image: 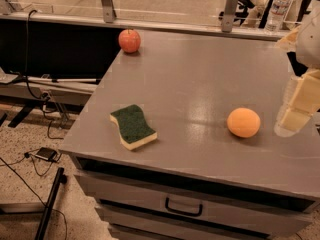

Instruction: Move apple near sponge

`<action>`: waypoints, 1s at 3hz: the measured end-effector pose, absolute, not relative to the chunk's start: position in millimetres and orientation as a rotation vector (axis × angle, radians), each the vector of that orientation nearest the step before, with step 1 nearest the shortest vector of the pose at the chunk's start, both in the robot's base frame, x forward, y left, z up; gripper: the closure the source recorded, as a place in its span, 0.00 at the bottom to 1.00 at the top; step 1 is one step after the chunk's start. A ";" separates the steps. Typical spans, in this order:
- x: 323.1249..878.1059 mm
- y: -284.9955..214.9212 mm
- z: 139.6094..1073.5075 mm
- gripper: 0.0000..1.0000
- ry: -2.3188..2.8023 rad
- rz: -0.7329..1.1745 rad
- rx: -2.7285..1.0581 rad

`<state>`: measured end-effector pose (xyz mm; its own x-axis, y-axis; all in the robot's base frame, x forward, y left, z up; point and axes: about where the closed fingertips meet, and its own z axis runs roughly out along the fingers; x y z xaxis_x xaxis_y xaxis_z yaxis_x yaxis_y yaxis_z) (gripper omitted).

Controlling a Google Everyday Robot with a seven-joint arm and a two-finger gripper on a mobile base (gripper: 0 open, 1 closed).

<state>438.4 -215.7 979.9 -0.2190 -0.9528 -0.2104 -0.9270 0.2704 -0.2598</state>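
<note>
The red apple [129, 40] with a yellowish blush sits at the far left corner of the grey table top [200, 79]. The sponge [132, 126], dark green on top with a pale yellow body, lies near the front left edge, well apart from the apple. My gripper [298, 106] hangs at the right edge of the view, above the table's right side, far from both apple and sponge. It holds nothing that I can see.
A plain orange fruit [243, 122] lies on the table just left of the gripper. A drawer with a handle [183, 207] is below the front edge. A water bottle [276, 9] stands behind the table. Cables and stands lie on the floor at left.
</note>
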 end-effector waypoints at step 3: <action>511.1 -192.1 998.5 0.00 2.093 -0.038 -1.678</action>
<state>511.1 -192.1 998.5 -0.1546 -0.9316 -0.3289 -0.9191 0.2577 -0.2980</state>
